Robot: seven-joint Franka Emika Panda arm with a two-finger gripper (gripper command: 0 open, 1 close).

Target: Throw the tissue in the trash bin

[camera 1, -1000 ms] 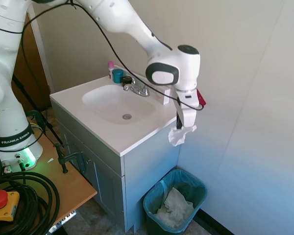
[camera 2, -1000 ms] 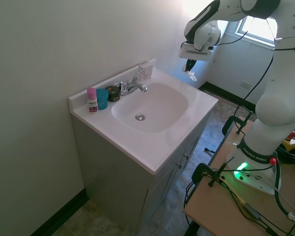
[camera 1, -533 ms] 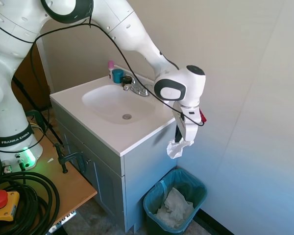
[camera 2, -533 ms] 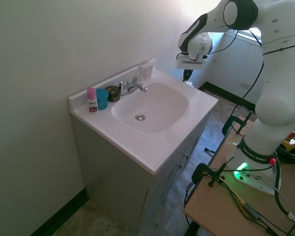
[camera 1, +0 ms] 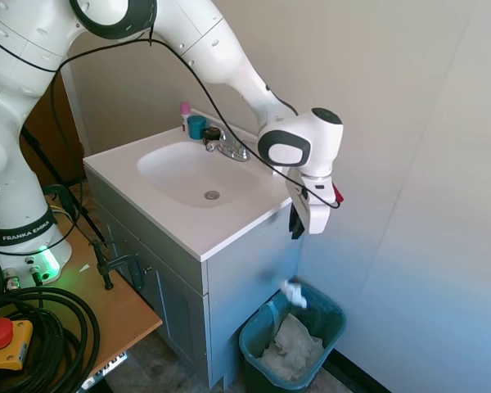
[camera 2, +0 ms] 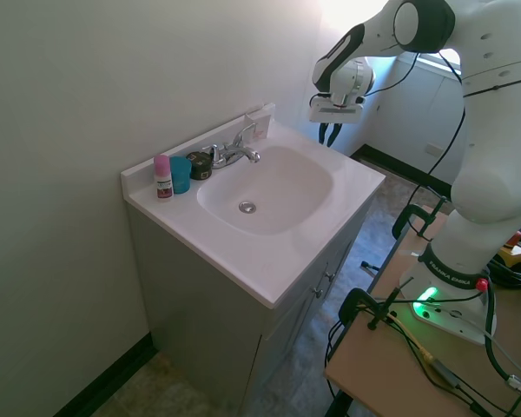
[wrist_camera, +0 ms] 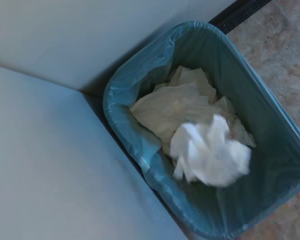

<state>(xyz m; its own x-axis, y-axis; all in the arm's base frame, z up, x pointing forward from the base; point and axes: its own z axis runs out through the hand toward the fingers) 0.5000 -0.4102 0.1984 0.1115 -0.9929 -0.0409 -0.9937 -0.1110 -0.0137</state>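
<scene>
A: Entry one, first exterior view. Item: two-finger gripper on the white Franka arm, hanging beyond the end of the white vanity countertop, fingers pointing down with nothing between them. State: released, empty.

B: And the small white crumpled tissue?

A: In the air, well below the gripper and clear of it, just at the rim of the small teal-green plastic trash bin with its thin liner bag. A larger greyish-white paper mass lies inside the bin already.

B: Entry two, second exterior view?

A: The gripper shows past the far corner of the vanity, dark fingers hanging down, nothing visible in them. Bin and tissue are hidden behind the cabinet. Also listed: chrome faucet, pink-capped bottle, teal cup.

B: Entry three, wrist view?

A: Looking straight down into the trash bin. The tissue shows blurred over the bin's opening, above the paper mass. Whether it touches that paper cannot be told.

B: Status of the task?

A: By judgement, nearly complete: grasp, carry and release are done. Left: the tissue settling inside the bin, which looks likely since it sits within the rim's outline.
</scene>
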